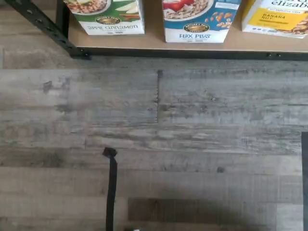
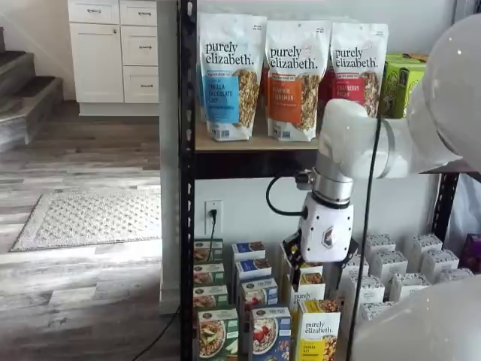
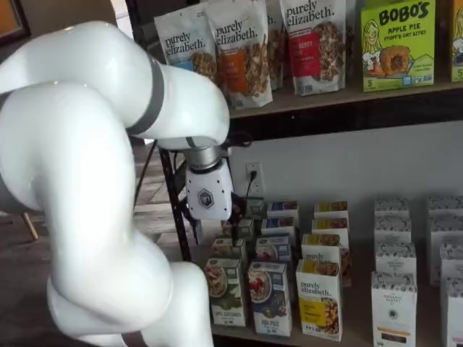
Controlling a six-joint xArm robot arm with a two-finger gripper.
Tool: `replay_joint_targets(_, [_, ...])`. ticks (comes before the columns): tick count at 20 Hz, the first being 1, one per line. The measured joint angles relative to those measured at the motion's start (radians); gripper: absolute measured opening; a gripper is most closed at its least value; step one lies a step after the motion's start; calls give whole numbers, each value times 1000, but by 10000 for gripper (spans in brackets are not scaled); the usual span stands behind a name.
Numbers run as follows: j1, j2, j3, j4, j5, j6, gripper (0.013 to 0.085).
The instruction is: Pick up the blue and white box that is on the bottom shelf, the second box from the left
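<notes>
The blue and white box (image 1: 199, 19), labelled "Flax Plus", stands upright at the front edge of the bottom shelf (image 1: 154, 46), between a green-trimmed box and a yellow box. It shows in both shelf views (image 2: 269, 335) (image 3: 270, 298), heading a row of like boxes. My gripper (image 2: 294, 256) (image 3: 213, 217) hangs in front of the rack, above and in front of the front boxes, touching none. Only dark bits of its fingers show under the white body, and a wide gap can be made out between them. The wrist view shows no fingers.
The green-trimmed apple cinnamon box (image 1: 109, 17) and the yellow "purely elizabeth" box (image 1: 279, 19) flank the blue one. White boxes (image 3: 394, 303) fill the shelf's right side. Tall granola bags (image 2: 289, 79) stand on the tier above. A black corner post (image 2: 186, 180) and a floor cable (image 1: 111, 190) are close by.
</notes>
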Motion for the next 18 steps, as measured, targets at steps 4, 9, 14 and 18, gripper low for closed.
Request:
replay_joint_targets(4, [22, 28, 14, -20, -61, 30, 850])
replay_joint_targets(9, [50, 71, 21, -33, -122, 63, 850])
replay_joint_targets(14, [70, 149, 17, -33, -194, 81, 850])
replay_joint_targets(18, [71, 228, 3, -58, -276, 98, 850])
